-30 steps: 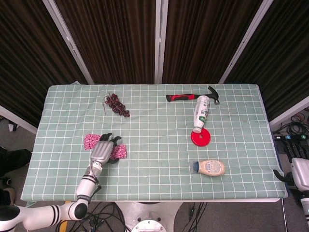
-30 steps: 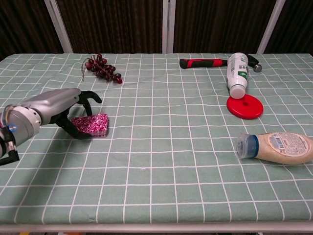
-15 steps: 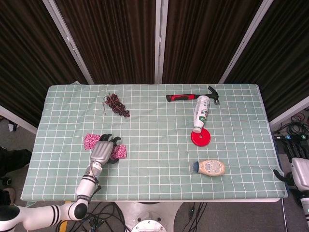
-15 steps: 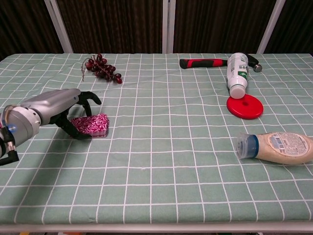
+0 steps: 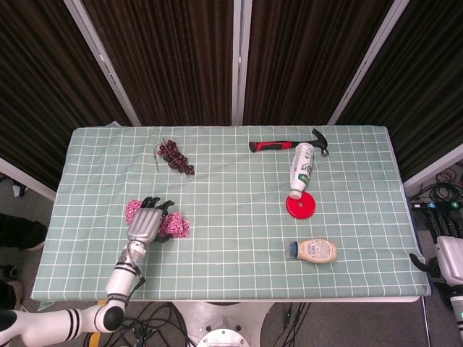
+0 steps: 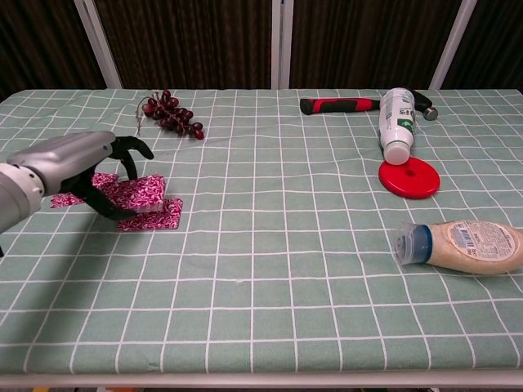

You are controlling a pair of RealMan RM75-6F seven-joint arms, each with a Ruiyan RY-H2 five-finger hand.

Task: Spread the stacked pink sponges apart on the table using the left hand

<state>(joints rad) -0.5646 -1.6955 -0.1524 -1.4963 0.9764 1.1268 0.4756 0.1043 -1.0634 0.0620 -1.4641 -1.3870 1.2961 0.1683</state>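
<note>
Left hand (image 5: 143, 225) covers the pink sponges' (image 6: 143, 200) middle; grip unclear. Right hand beside the table.

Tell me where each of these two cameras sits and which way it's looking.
Head view: high above the near edge, looking steeply down on the whole table; shows the left arm and left hand on the sponges.
Chest view: low at the near edge, looking across the table toward the curtains; shows the left hand, fingers curled over the sponges.
Both show: left hand, sponges, grapes, hammer, white bottle, red lid, mayo bottle.
</note>
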